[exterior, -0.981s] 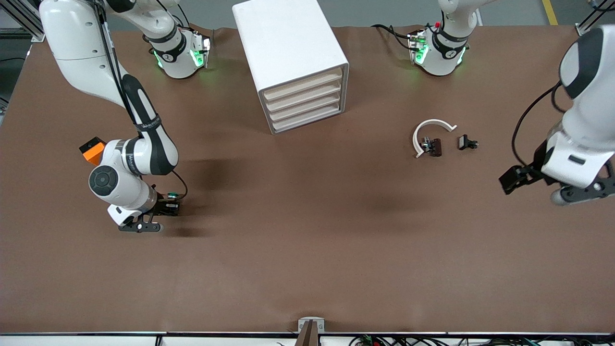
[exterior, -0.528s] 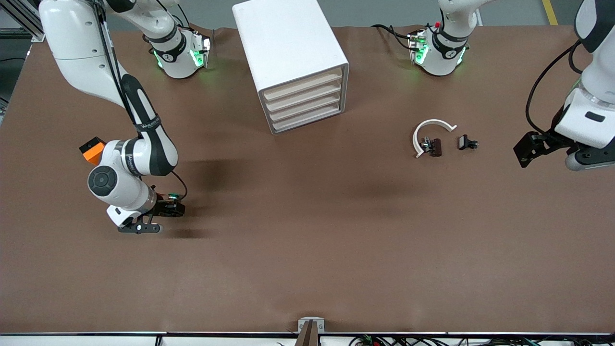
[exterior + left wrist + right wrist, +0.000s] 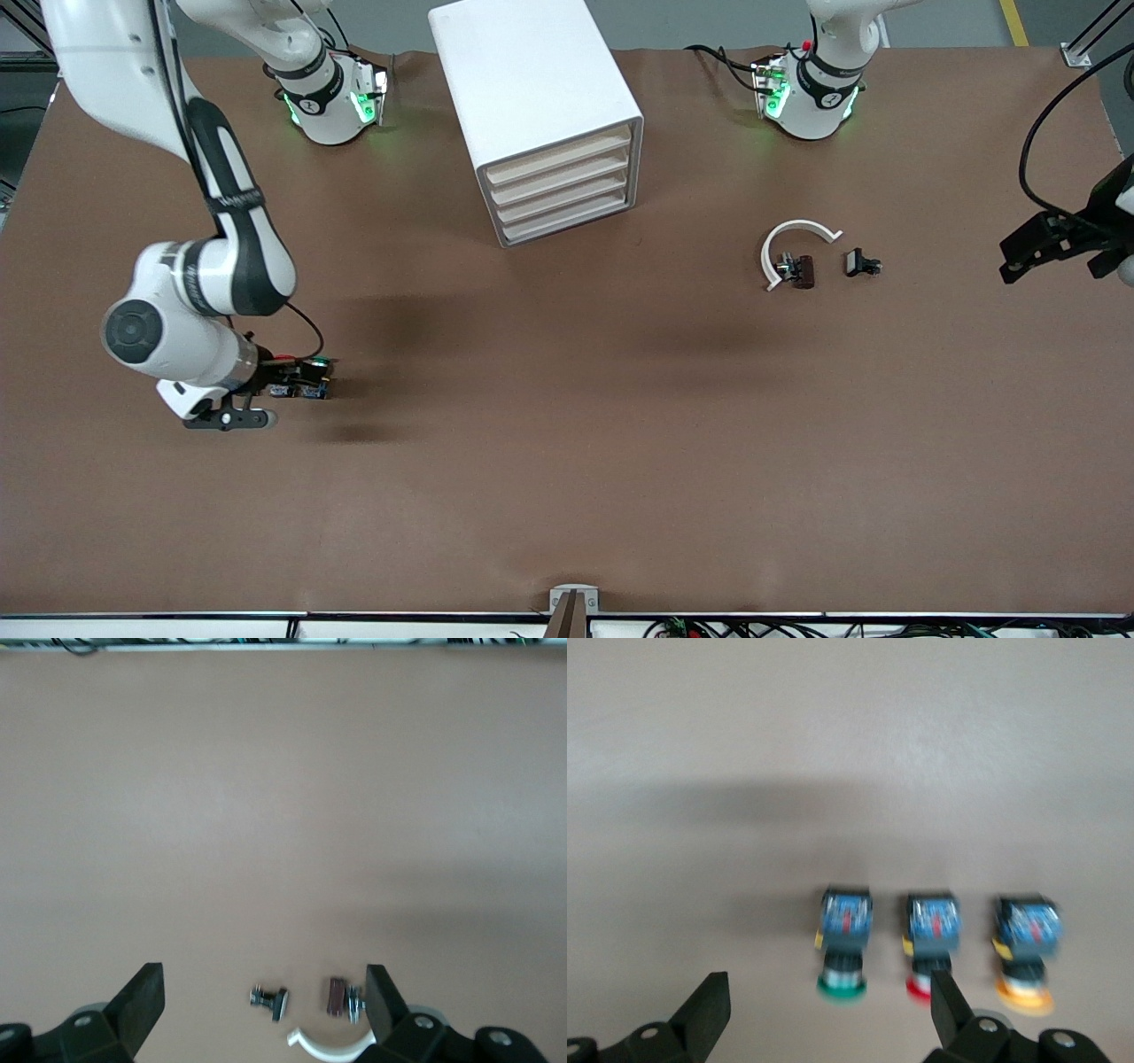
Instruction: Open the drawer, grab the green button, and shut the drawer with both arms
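Right, the green button (image 3: 842,943) sits on the table at the right arm's end, first in a row of three with the red-capped button (image 3: 930,943) beside it and the yellow-capped button (image 3: 1026,948) last. All three lie on their sides, apart from each other. My read: small, light, rigid plastic; the round cap will roll or skid if nudged, so any hold belongs on the flat sides of the dark body, not on the cap. The gap to the red one is narrow, little slack for a finger there.

The right gripper (image 3: 824,1019) is well above the row, jaws spread wide, holding nothing. In the front view it partly covers the buttons (image 3: 306,383).

All four fronts of the cabinet (image 3: 540,106) look flush, so the drawer (image 3: 560,195), third down, reads as shut. The task looks about done.

The left gripper (image 3: 266,1014) hangs over the left arm's end near the table edge, jaws apart, empty, waiting. The white curved piece (image 3: 791,244) and two small dark parts (image 3: 828,266) lie between it and the cabinet.

Broad bare table nearer the front camera. The right arm is fairly close to its table edge.
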